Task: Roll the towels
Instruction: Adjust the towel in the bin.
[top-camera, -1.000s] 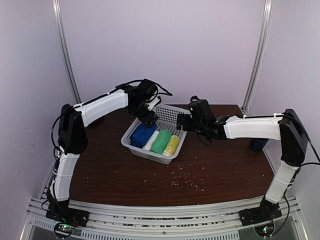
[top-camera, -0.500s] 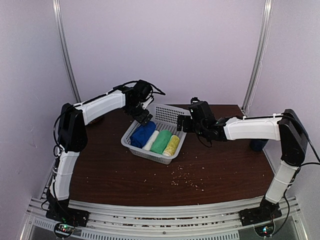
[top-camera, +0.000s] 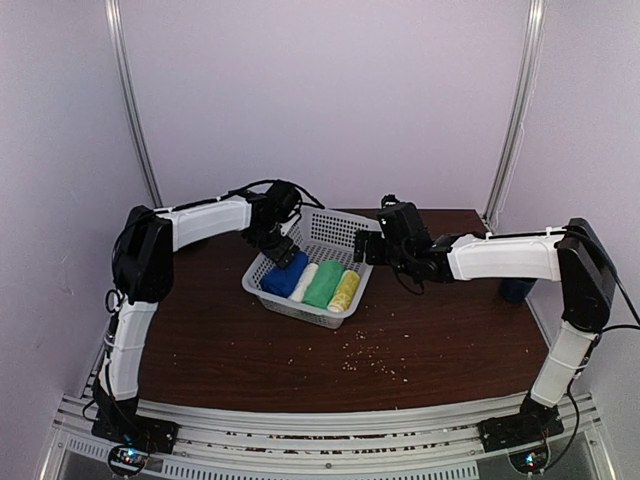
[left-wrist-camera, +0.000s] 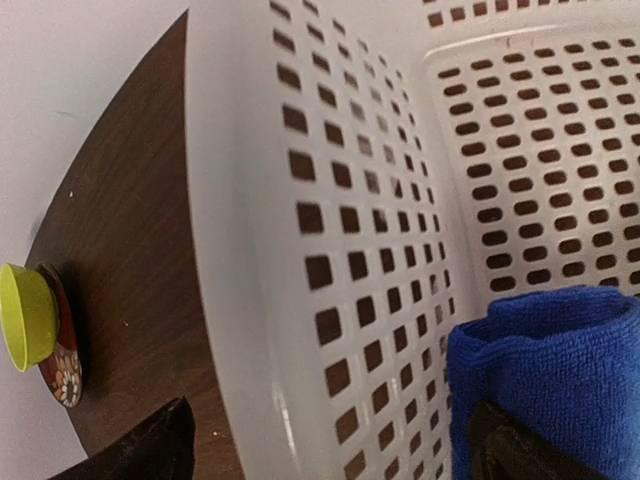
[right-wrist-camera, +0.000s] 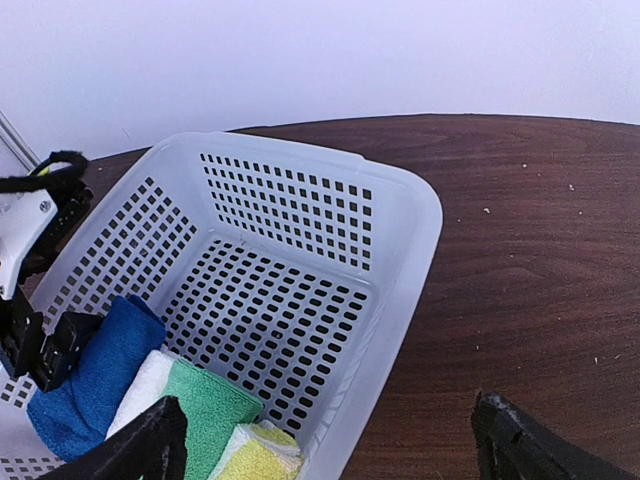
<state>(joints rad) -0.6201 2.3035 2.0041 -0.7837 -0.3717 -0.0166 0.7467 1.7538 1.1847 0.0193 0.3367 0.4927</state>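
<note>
The blue towel (top-camera: 285, 277) lay rolled at the left end of the basket (top-camera: 300, 313), snug against the white towel (top-camera: 304, 281), with a green roll (top-camera: 323, 284) and a yellow roll (top-camera: 344, 290) beyond them. The left jaws stood wide apart and gripped nothing. In the wrist view one finger (left-wrist-camera: 150, 450) hung outside the basket wall over the counter (top-camera: 450, 340) and the other sat at the blue roll's end (touching it or just shy, I could not tell). The right jaws, equally wide and empty, hovered above the basket's far right corner.

All four towels looked rolled and stowed, so the step in hand seemed to be getting the left arm (top-camera: 205, 220) clear. A straight lift would serve best, since the wall stood between the fingers and a sideways pull could tip the basket or drag the roll loose. Space was tight at the back left, where a small green-rimmed thing (left-wrist-camera: 25, 315) sat by the counter's edge. The near counter offered open room, scattered only with crumbs (top-camera: 370, 360).
</note>
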